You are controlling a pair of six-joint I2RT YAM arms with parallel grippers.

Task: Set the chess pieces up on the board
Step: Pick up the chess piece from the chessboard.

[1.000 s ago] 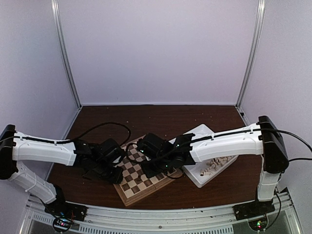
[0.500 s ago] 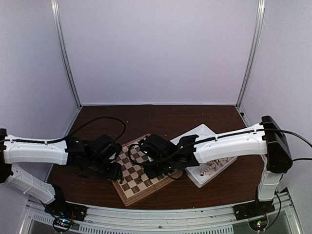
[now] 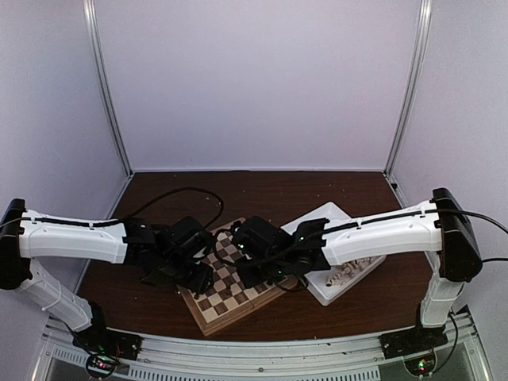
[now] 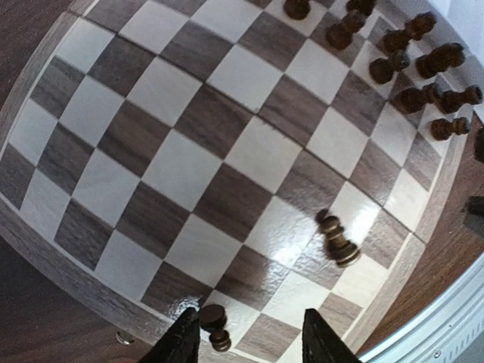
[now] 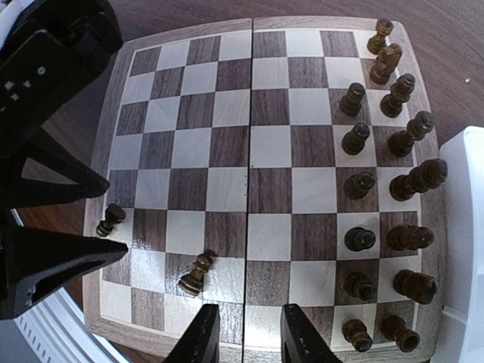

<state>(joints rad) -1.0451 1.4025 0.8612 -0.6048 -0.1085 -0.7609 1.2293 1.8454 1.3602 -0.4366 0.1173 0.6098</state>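
The board (image 3: 230, 295) lies between my two arms, and my left gripper (image 3: 198, 274) and right gripper (image 3: 248, 270) both hang over it. In the left wrist view my left gripper (image 4: 251, 344) is open; a dark pawn (image 4: 213, 325) stands on an edge square just inside its left finger (image 4: 184, 344), apart from the other finger. A second dark pawn (image 4: 338, 238) leans on a nearby square. My right gripper (image 5: 248, 336) is open over the near edge with nothing between its fingers. Several dark chess pieces (image 5: 393, 181) fill two rows along the board's (image 5: 227, 151) right side.
A white tray (image 3: 325, 213) holding pale pieces sits right of the board, and its rim (image 5: 467, 249) shows in the right wrist view. The left gripper's black fingers (image 5: 60, 261) reach over the board's left edge beside the pawn (image 5: 111, 219). Dark brown tabletop (image 3: 262, 190) surrounds everything.
My left gripper has opened and let go of the dark pawn on the edge square. The left arm shifted slightly right. The right arm barely moved.
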